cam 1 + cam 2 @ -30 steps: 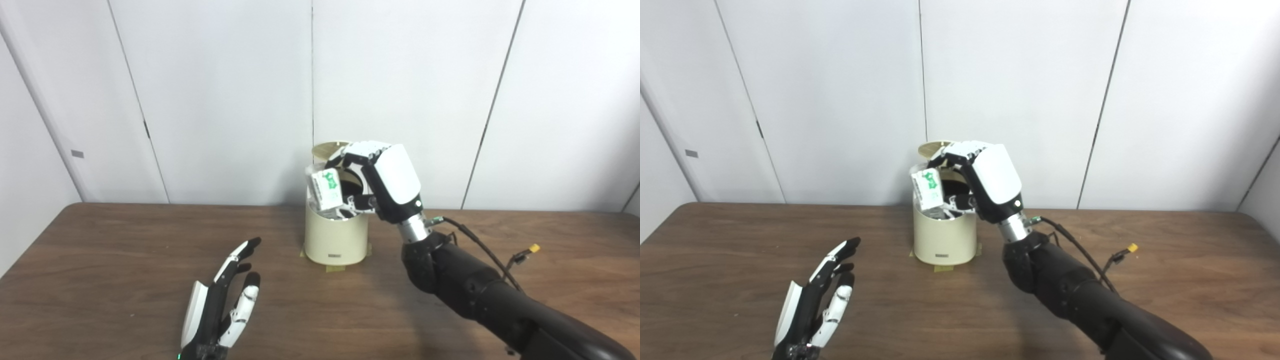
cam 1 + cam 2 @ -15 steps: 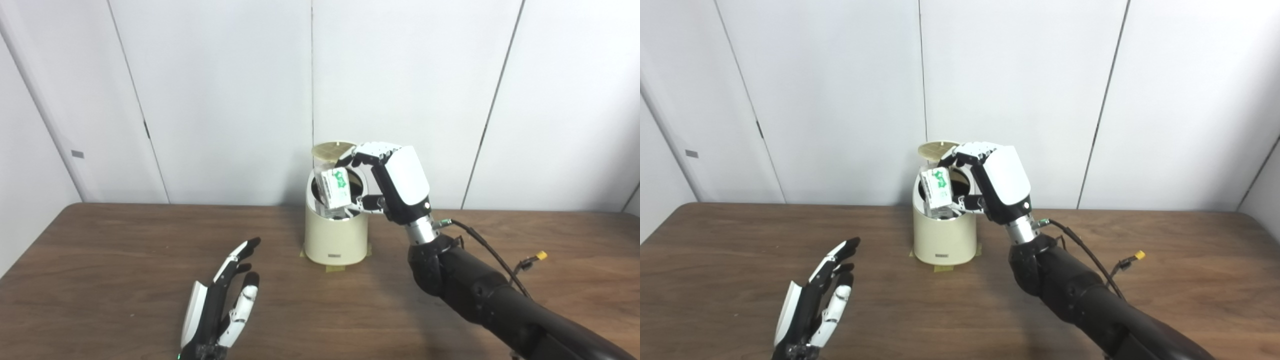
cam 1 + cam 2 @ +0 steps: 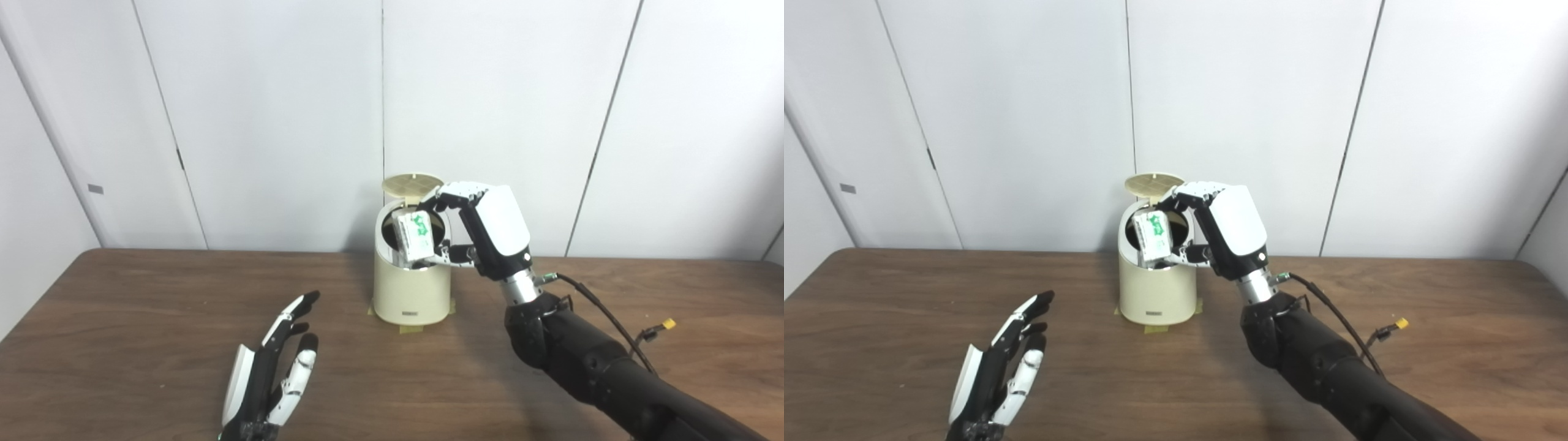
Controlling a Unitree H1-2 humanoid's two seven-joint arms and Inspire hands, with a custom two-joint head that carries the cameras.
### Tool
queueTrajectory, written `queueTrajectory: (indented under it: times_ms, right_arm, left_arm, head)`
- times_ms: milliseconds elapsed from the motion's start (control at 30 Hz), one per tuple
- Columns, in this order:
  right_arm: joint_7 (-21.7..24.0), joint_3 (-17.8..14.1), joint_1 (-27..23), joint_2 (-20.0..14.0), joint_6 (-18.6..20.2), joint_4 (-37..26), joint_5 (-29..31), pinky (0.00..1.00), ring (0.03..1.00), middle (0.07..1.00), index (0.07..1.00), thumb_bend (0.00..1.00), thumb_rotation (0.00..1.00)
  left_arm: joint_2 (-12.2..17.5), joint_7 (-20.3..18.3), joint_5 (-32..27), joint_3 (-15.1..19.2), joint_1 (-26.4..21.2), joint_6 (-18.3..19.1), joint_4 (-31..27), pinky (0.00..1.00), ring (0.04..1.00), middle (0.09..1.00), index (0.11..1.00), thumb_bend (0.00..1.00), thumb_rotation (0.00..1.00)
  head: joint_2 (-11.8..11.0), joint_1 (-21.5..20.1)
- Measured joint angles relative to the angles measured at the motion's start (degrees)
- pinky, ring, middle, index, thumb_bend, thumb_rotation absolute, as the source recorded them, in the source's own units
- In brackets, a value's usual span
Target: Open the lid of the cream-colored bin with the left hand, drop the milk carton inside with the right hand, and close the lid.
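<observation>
The cream-colored bin [image 3: 409, 294] stands at the back middle of the table with its round lid [image 3: 411, 184] tipped up behind the opening. My right hand [image 3: 484, 229] is shut on the white and green milk carton [image 3: 415, 237] and holds it tilted in the bin's mouth, its lower end below the rim. My left hand [image 3: 272, 367] is open and empty, edge-on above the table at the front left, well apart from the bin. The same scene shows in the right eye view, with the bin [image 3: 1154, 293] and carton [image 3: 1153, 239].
The brown wooden table [image 3: 122, 318] runs across the view, with white wall panels behind. Tape tabs [image 3: 410, 329] hold the bin's base. A cable with a yellow plug [image 3: 666, 324] hangs off my right forearm.
My right hand has moved right and a little down with the carton, bringing it from the bin's left rim to over the opening. The lid shows more fully. My left hand has not moved.
</observation>
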Motion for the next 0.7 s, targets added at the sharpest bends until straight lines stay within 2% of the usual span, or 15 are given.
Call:
queueTrajectory:
  times_ms: [267, 400, 433, 500, 567, 700]
  right_arm:
    - [0.36, -1.04, 0.19, 0.07, 0.00, 0.58, -0.66, 0.40, 0.457, 0.509, 0.458, 0.52, 0.00]
    - [2.28, -2.56, 0.46, 0.28, 0.00, 0.89, -0.70, 0.45, 0.458, 0.515, 0.476, 0.52, 0.00]
    - [2.80, -3.20, 0.60, 0.47, 0.00, 1.10, -0.89, 0.49, 0.544, 0.603, 0.578, 0.77, 0.00]
    - [3.43, -4.48, 0.92, 0.80, 0.00, 1.29, -1.85, 0.52, 0.610, 0.685, 0.669, 0.91, 0.00]
    - [3.89, -5.16, 1.00, 0.84, -0.01, 1.27, -2.80, 0.54, 0.646, 0.732, 0.720, 0.95, 0.00]
    - [4.70, -6.92, 1.02, 0.86, -0.01, 1.15, -4.44, 0.56, 0.684, 0.779, 0.767, 0.97, 0.02]
  left_arm:
    - [0.04, 0.00, 0.00, -0.07, -0.01, 0.00, 0.00, 0.80, 0.881, 0.891, 0.877, 0.36, 0.87]
    - [0.11, 0.00, 0.04, -0.15, -0.01, 0.02, 0.00, 0.80, 0.880, 0.890, 0.879, 0.36, 0.88]
    - [0.11, 0.00, 0.05, -0.15, -0.01, 0.02, 0.00, 0.80, 0.881, 0.890, 0.878, 0.36, 0.88]
    - [0.12, 0.00, 0.03, -0.15, -0.02, 0.02, 0.00, 0.80, 0.879, 0.889, 0.877, 0.35, 0.88]
    - [0.14, 0.00, 0.02, -0.15, -0.06, 0.01, 0.00, 0.80, 0.878, 0.888, 0.876, 0.35, 0.88]
    - [0.15, 0.01, 0.03, -0.16, -0.10, 0.02, 0.03, 0.80, 0.879, 0.888, 0.876, 0.35, 0.89]
  head:
    - [0.00, 0.00]
    - [-0.09, -0.09]
    - [-0.09, -0.09]
    - [0.00, -0.26]
    - [0.00, -0.26]
    - [-0.18, -0.26]
